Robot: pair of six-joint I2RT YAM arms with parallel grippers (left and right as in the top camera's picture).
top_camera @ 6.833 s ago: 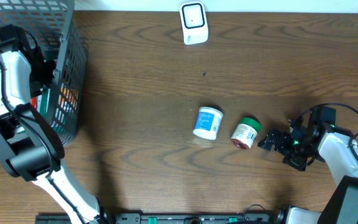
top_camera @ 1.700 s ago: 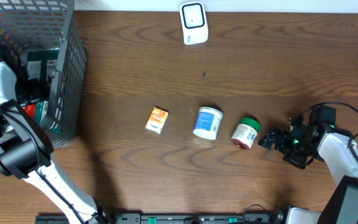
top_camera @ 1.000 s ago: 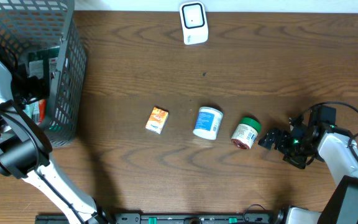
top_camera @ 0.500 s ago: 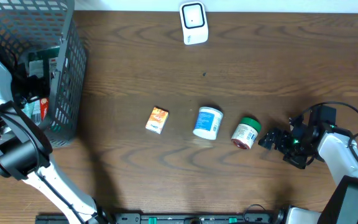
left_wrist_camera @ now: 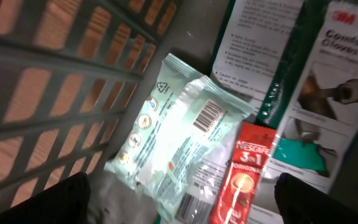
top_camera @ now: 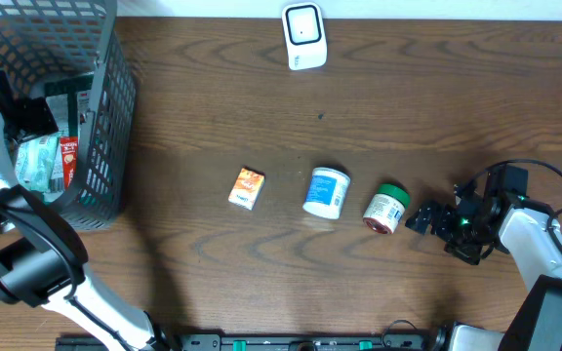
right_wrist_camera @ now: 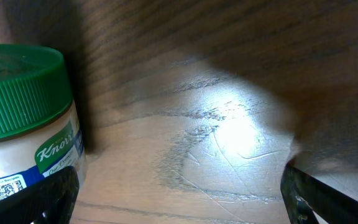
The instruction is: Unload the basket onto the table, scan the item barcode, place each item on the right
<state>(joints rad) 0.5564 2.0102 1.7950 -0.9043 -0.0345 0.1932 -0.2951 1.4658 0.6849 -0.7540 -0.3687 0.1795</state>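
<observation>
Inside the plastic basket (top_camera: 105,117), your left tool (left_wrist_camera: 185,202) hangs wide and empty over a pale green packet (left_wrist_camera: 179,137), barcode up, with a red sachet (left_wrist_camera: 244,174) lying against it. Close carelessly and you likely pinch both, or the slack film slips and creases the barcode. The scanner (top_camera: 303,36) sits well apart, at the far edge of the tabletop (top_camera: 408,107). Your right tool (right_wrist_camera: 179,193) stands wide and empty beside the green-lidded jar (top_camera: 386,208).

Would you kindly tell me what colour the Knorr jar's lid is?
The lid is green, seen best in the right wrist view.
</observation>
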